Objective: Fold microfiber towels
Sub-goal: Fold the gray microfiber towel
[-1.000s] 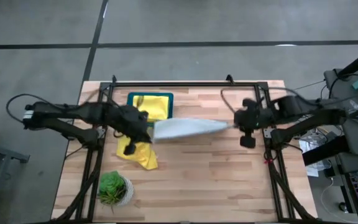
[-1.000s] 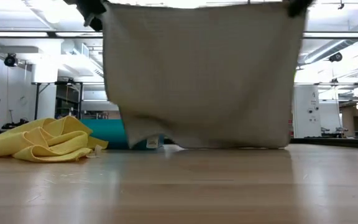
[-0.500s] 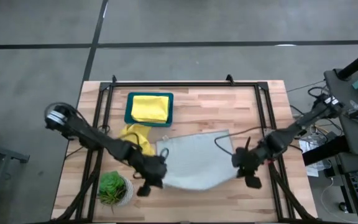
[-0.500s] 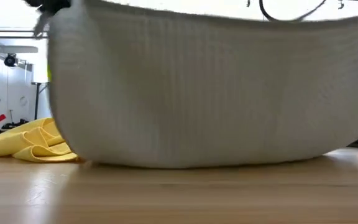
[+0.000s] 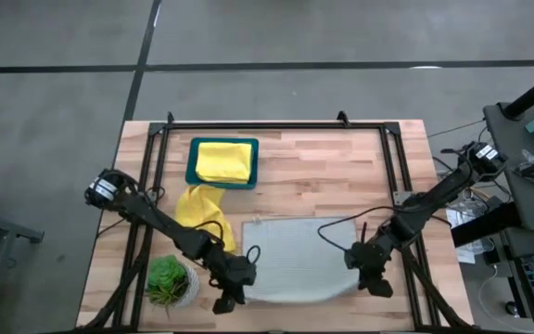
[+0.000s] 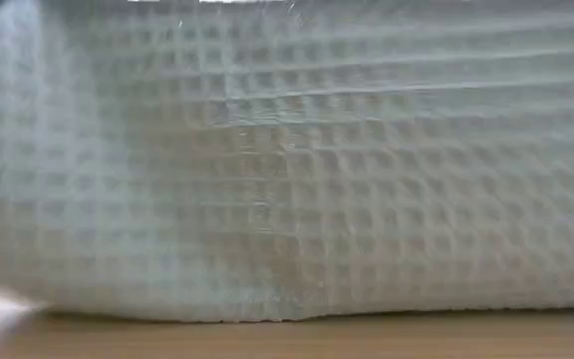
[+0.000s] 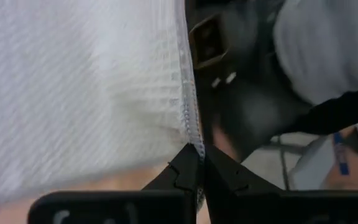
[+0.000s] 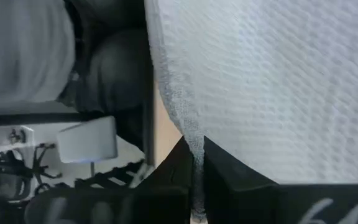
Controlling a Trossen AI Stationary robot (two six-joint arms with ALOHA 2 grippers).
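Grey towel [image 5: 295,255] lies spread at the table's [image 5: 341,158] six o'clock, its near corners pinched by the closed left gripper [image 5: 233,290] and right gripper [image 5: 367,276].

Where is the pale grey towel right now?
In the high view the pale grey towel lies spread near the table's front edge, right of the crumpled yellow towel, its front corners pinched by the left gripper and right gripper.

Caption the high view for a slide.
Both grippers, left and right, pinch near corners of the pale grey waffle-weave towel, spreading it flat on the wooden table.
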